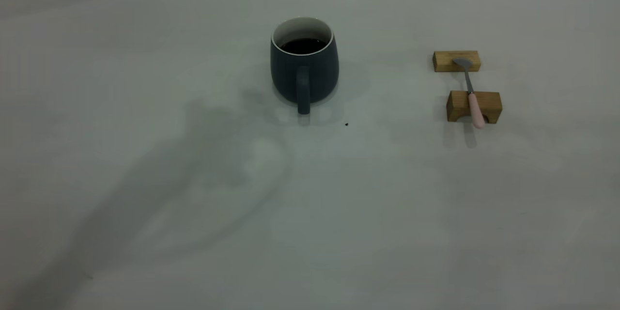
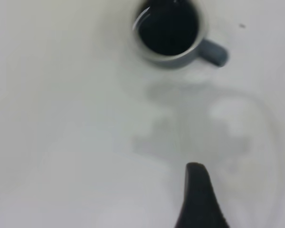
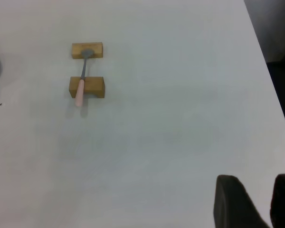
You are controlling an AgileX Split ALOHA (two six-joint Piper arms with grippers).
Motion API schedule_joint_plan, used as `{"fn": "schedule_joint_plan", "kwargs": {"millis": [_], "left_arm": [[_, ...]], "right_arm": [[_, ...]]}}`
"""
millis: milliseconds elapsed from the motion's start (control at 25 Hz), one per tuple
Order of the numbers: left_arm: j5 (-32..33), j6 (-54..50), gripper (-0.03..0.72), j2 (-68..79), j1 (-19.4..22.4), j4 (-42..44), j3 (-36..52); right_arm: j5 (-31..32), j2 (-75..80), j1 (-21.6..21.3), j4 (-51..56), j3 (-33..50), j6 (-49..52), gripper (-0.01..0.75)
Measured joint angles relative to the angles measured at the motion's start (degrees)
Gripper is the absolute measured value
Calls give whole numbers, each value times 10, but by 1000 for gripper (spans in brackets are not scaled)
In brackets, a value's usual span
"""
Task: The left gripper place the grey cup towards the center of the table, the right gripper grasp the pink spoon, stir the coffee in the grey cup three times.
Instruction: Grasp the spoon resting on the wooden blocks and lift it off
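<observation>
The grey cup (image 1: 304,65) stands upright on the table (image 1: 121,58) near the middle, its handle toward the front and dark coffee (image 1: 303,46) inside. The pink spoon (image 1: 471,92) lies across two wooden blocks to the cup's right, pink handle toward the front. Neither gripper shows in the exterior view. My left gripper (image 2: 244,199) hangs above bare table, well back from the cup (image 2: 168,33); only one finger (image 2: 195,194) shows, with nothing beside it. My right gripper (image 3: 259,190) is open and holds nothing, far from the spoon (image 3: 81,78).
The far block (image 1: 457,60) carries the spoon's bowl and the near block (image 1: 473,105) its shaft. A tiny dark speck (image 1: 346,124) lies in front of the cup. The table's right edge (image 3: 268,66) runs close to the right gripper.
</observation>
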Motion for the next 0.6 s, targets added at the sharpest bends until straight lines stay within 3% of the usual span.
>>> {"fn": "schedule_joint_plan", "kwargs": {"millis": [160,280,440,600], "left_arm": [[105,-193,567,-120,0,81,0],[197,-259,567,-191,0,107,3],[197,-288,567,-275,0,103,50],[197,-323,567,-368,0,96,165]], "right_arm": [[0,0,0,0,0,-1,240],[0,0,0,0,0,-1,240],[0,0,0,0,0,-1,240],[0,0,0,0,0,-1,240]]}}
